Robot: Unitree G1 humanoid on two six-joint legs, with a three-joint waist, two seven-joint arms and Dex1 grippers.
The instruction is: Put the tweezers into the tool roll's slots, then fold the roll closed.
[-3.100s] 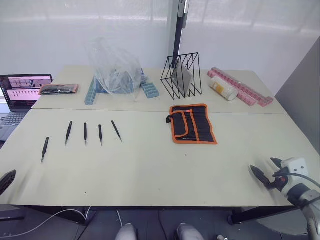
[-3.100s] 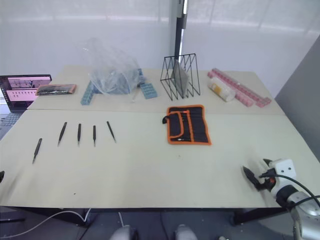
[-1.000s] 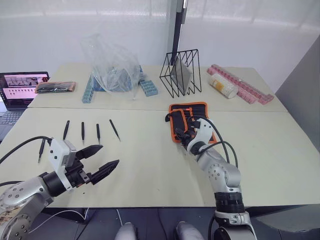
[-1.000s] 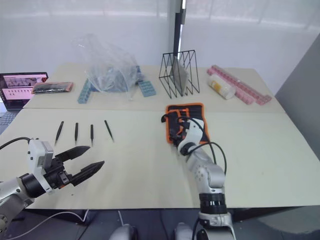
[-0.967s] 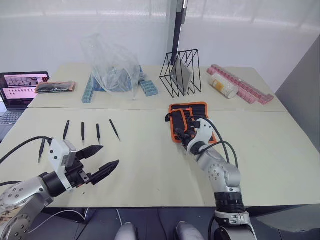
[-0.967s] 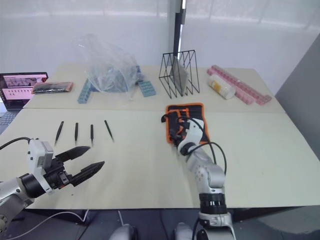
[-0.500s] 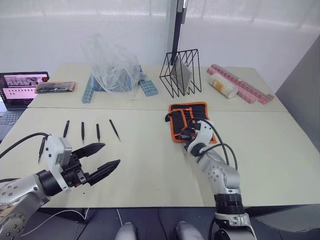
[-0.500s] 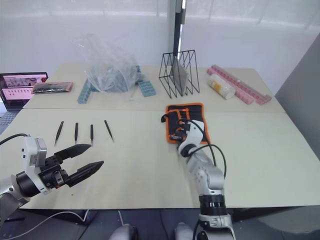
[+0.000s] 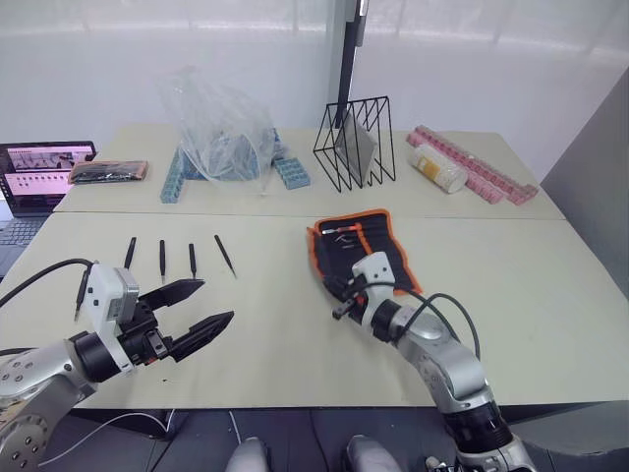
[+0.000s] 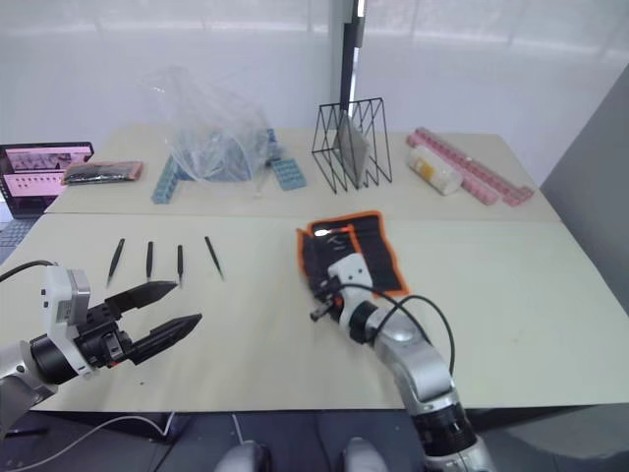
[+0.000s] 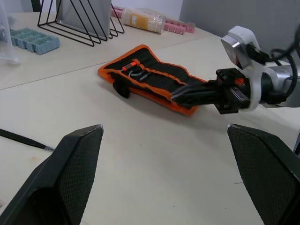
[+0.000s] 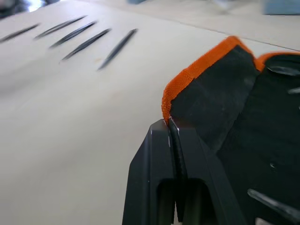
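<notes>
Now: right gripper (image 12: 169, 129) pinched on roll (image 9: 356, 253) corner, mid-table | left gripper (image 9: 197, 308) spread, empty | tweezers (image 9: 162, 260) lie rowed at table's left, seemingly five

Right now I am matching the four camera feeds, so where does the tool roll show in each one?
Left eye view: the tool roll lies right of centre, angled, right gripper shut on its near corner.
Right eye view: the roll lies at centre.
Left wrist view: it stretches across the upper middle.
Right wrist view: its orange-edged corner sits pinched above the fingers.
Shared landmark: the wire rack behind the roll, in three views.
</notes>
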